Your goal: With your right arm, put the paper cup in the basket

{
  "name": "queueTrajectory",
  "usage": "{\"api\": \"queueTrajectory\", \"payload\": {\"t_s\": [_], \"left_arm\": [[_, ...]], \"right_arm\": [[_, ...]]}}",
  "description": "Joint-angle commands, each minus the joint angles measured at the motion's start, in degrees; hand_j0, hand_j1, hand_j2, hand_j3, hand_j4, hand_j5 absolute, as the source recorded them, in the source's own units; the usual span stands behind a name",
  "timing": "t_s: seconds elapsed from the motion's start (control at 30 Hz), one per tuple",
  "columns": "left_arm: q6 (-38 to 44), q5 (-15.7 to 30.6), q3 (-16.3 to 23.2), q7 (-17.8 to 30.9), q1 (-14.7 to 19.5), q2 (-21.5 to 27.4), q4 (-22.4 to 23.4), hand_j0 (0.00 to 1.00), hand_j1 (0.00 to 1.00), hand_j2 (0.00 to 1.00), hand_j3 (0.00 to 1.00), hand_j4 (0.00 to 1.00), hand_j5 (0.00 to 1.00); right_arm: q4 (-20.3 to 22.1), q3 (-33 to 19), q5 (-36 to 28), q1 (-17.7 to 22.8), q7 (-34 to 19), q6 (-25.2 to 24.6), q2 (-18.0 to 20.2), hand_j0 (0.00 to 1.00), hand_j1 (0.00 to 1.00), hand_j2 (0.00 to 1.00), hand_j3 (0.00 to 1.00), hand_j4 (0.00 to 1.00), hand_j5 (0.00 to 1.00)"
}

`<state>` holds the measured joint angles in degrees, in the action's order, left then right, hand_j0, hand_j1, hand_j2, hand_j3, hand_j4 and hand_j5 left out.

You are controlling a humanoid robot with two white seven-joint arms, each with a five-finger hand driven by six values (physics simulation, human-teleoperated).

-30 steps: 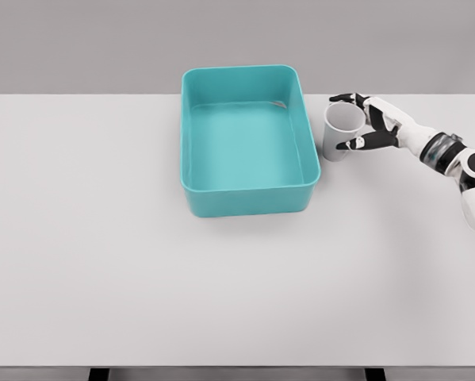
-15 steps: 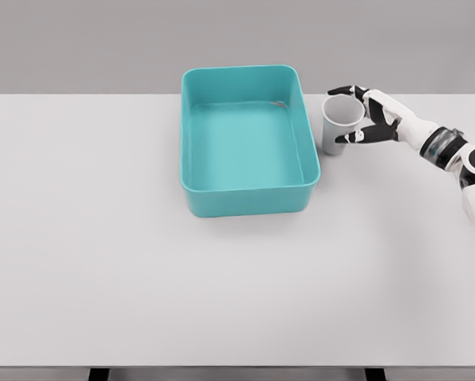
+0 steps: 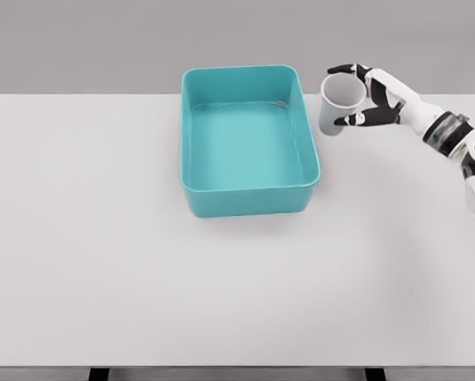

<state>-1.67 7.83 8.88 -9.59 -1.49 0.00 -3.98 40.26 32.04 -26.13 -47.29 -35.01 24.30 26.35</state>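
Just right of the basket's far right corner, the paper cup is held clear of the table, roughly upright with its open mouth up. The teal basket lies to the cup's left, so the transfer runs leftward over the near rim. The right hand wraps the cup from the right, fingers curled around its wall. The left arm is out of view.

- The right hand grips the paper cup just right of the teal basket.
- The basket sits on the white table.
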Motion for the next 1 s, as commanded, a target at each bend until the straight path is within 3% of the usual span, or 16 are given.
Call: {"api": "queueTrajectory", "payload": {"t_s": [0.0, 0.97], "left_arm": [[0.00, -0.01, 0.00, 0.01, 0.00, 0.00, 0.02, 1.00, 1.00, 1.00, 1.00, 1.00, 1.00], [0.00, -0.01, 0.00, 0.01, 0.00, 0.00, 0.02, 1.00, 1.00, 1.00, 1.00, 1.00, 1.00]], "right_arm": [[1.75, -1.28, -0.32, 0.00, 0.01, -0.04, 0.19, 0.78, 0.78, 0.78, 0.78, 0.78, 0.78], [15.81, -3.22, 1.70, -0.35, 0.01, -0.92, 0.02, 0.78, 0.78, 0.78, 0.78, 0.78, 0.78]]}}
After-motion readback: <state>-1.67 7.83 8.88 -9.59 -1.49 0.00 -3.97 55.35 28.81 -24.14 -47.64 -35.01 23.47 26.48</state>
